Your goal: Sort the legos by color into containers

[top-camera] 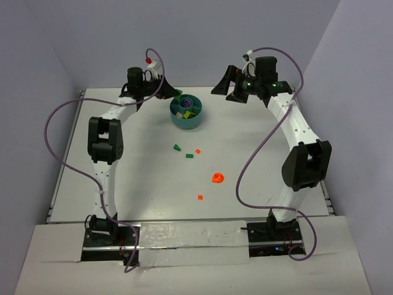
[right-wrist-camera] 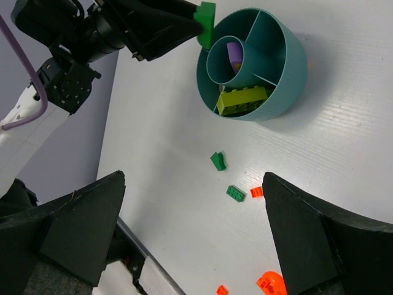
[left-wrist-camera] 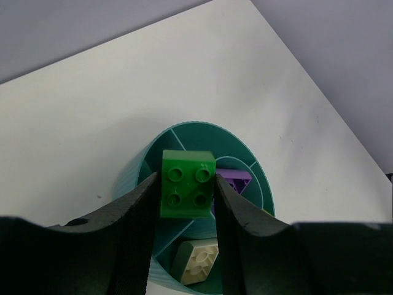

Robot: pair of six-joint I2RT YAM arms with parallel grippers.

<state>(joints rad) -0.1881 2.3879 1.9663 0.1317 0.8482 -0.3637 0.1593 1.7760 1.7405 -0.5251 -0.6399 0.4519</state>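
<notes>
**Left pincer holding green brick over bowl, right pincer open and idle**

The left gripper [left-wrist-camera: 186,203] is reaching over the far left part of the table [top-camera: 141,184], hovering above the left rim of the teal bowl [top-camera: 187,125]. Its jaws are partly closed and clamping a green four-stud brick [left-wrist-camera: 188,175], one finger pressing on each side. The brick is hanging in the air, studs facing the wrist camera, just above the bowl.

Inside the bowl, a purple piece [right-wrist-camera: 233,52] is sitting in the central hub. A lime brick [right-wrist-camera: 242,98] is lying in one wedge compartment. A cream piece [left-wrist-camera: 198,261] is lying in the compartment under the left fingers.

On the open table, nearer the arm bases than the bowl, loose bits are lying apart from each other. Two dark green pieces [top-camera: 176,147] [top-camera: 189,156] are sitting close together, with a small orange bit [top-camera: 198,151] just right of them. Further toward the bases, a bigger orange piece [top-camera: 217,177] and another tiny orange bit [top-camera: 200,197] are sitting.

The right gripper [top-camera: 230,86] is hovering at the far right, to the right of the bowl and well clear of it, its jaws spread wide and gripping nothing.
</notes>
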